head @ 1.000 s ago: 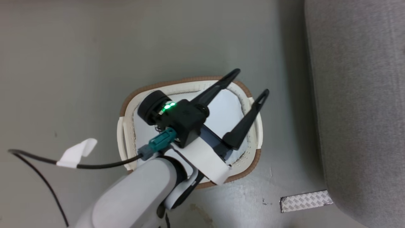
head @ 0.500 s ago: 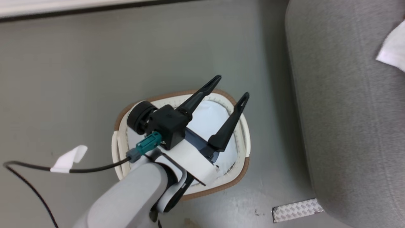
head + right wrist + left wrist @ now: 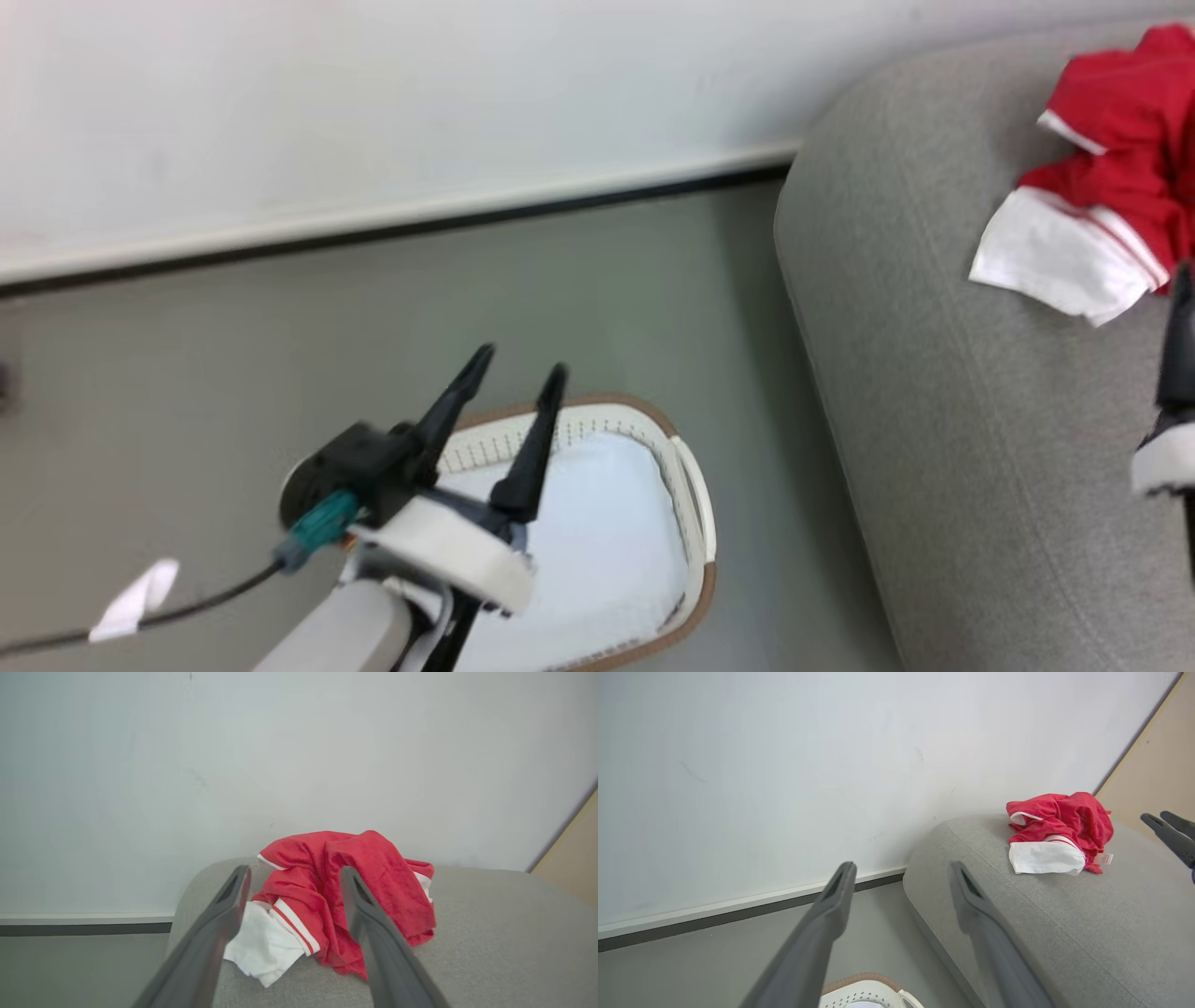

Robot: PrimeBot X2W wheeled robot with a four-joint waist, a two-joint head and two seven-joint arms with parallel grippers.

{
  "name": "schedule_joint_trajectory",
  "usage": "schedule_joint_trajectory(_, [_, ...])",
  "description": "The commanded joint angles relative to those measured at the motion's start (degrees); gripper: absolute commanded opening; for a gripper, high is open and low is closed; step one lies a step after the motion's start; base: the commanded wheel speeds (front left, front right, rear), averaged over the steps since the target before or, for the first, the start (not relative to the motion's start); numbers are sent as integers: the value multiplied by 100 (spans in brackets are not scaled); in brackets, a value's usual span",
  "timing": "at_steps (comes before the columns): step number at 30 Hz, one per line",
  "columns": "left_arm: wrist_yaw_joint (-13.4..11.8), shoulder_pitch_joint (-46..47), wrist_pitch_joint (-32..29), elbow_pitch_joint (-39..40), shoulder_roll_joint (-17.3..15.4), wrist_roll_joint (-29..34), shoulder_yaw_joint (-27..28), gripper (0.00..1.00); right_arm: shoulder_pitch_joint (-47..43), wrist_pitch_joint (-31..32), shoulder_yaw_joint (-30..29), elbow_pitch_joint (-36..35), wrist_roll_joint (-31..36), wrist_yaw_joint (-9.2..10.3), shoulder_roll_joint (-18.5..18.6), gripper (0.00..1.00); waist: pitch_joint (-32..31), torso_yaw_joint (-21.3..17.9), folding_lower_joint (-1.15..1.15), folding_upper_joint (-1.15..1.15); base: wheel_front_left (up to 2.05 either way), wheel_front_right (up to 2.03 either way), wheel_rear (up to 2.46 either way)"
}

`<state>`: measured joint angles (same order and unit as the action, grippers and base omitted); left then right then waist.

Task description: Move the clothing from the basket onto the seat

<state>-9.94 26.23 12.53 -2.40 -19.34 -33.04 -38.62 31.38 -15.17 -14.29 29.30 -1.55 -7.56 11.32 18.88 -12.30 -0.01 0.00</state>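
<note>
Left arm: the left tool (image 3: 521,360) is held wide open and empty; directly beneath it lies the oval cream-white perforated plastic basket (image 3: 693,504) with a brown rim band.
Right arm: the right tool (image 3: 295,872) is likewise spread open with nothing gripped.
Task's thing: the crumpled red and white sports clothing (image 3: 336,891) is heaped on the large grey fabric-upholstered seat (image 3: 490,933), just beyond the right tool's fingertips and apart from them, well off to the right of the left tool.
Handling: the clothing is judged light, limp and rather slick; it will sag and trail when lifted, and nothing in it is fragile.
Grip: a bunched fold atop the red heap is judged best, so that the white striped piece (image 3: 264,947) is not dropped.
Basket contents: below the left tool a plain pale white pad (image 3: 607,551) is seen lining the bottom; no red cloth is seen on it, though part is hidden by the arm, so the task is judged done or nearly so.
Surroundings: a white wall (image 3: 784,765) with a dark skirting line is faced by both tools; grey floor (image 3: 187,392) spreads left of the left tool; a black cable with a white tag (image 3: 129,599) trails behind it.
In the way: the rounded seat edge rises between the left tool and the heap; the basket rim would be met on any descent.
</note>
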Motion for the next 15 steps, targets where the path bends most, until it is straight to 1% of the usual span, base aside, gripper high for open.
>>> schedule_joint_trajectory(1, [-72, -237, 101, -73, -81, -44, 95, 100, -301, 4, 114, -188, -38, 15, -19, 100, -524, 144, 1, 0, 0, 0, 0])
schedule_joint_trajectory(5, [-233, -767, 219, -259, -146, -104, 350, 100, -961, 4, 461, -711, -115, 15, -202, 100, -959, 305, 1, 0, 0, 0, 0])
schedule_joint_trajectory(8, [-314, -1170, 260, -403, -135, -99, 541, 100, -1385, 5, 680, -965, -173, 15, -318, 100, -1254, 439, 1, 0, 0, 0, 0])
schedule_joint_trajectory(12, [-344, -1633, 261, -468, -92, 102, 881, 100, -1960, 5, 948, -1220, -255, 15, -518, 100, -1600, 618, 1, 0, 0, 0, 0])
schedule_joint_trajectory(15, [-336, -2073, 259, -509, 21, 290, 1242, 100, -2347, 4, 1101, -1381, -321, 15, -650, 100, -1822, 709, 1, 0, 0, 0, 0])
